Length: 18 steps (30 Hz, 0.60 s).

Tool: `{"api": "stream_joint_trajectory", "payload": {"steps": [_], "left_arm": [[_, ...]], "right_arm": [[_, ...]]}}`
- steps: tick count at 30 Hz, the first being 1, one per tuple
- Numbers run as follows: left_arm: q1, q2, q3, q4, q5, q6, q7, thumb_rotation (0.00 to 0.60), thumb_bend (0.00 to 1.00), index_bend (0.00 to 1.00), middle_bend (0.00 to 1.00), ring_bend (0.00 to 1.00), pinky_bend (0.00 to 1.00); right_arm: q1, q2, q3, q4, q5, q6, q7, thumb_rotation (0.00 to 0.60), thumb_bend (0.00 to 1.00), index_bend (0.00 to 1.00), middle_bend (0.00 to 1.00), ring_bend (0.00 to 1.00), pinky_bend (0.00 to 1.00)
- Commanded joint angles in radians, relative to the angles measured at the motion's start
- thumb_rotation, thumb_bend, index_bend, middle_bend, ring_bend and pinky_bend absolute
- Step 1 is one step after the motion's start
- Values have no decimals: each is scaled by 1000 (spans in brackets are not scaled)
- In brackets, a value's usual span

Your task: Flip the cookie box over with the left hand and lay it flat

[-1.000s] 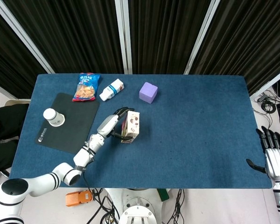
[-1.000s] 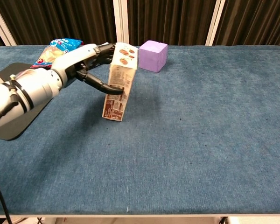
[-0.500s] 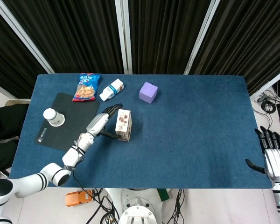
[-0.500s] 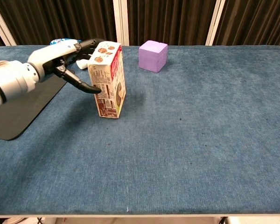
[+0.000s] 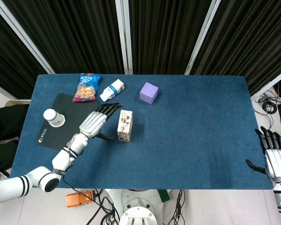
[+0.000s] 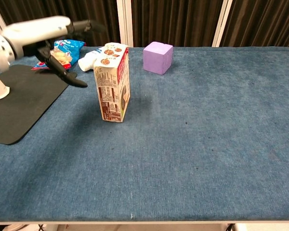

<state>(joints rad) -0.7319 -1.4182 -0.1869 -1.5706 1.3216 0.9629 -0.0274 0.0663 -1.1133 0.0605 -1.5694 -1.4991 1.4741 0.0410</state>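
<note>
The cookie box (image 5: pixel 124 125) (image 6: pixel 113 82) stands upright on the blue table, cream with cookie pictures and a red side. My left hand (image 5: pixel 95 123) (image 6: pixel 45 34) hovers just to its left, fingers spread and holding nothing, with a clear gap to the box. My right hand (image 5: pixel 275 159) rests open off the table's right front corner, far from the box, and shows only in the head view.
A purple cube (image 5: pixel 149 92) (image 6: pixel 158 57) sits behind the box to the right. A small white bottle (image 5: pixel 112 90) and a snack bag (image 5: pixel 86 87) lie at the back left. A black mat (image 5: pixel 65 123) holds an upturned paper cup (image 5: pixel 53 117).
My left hand has let go of the box and pulled back to the left and up. The box, tilted a second ago, now stands upright a little further left.
</note>
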Motion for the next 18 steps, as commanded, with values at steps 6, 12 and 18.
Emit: {"api": "stream_joint_trajectory", "payload": {"steps": [6, 12, 18], "left_arm": [[-129, 112, -65, -310, -374, -21, 517, 600, 0, 0, 0, 0, 0], [-256, 86, -78, -363, -670, 14, 714, 600, 0, 0, 0, 0, 0], [-369, 56, -78, -362, -907, 64, 825, 600, 0, 0, 0, 0, 0]], "right_arm": [[2, -1, -2, 4, -2, -4, 10, 600, 277, 0, 0, 0, 0], [2, -1, -1, 14, 1, -8, 23, 600, 277, 0, 0, 0, 0], [4, -5, -1, 29, 4, -13, 39, 600, 277, 0, 0, 0, 0]]}}
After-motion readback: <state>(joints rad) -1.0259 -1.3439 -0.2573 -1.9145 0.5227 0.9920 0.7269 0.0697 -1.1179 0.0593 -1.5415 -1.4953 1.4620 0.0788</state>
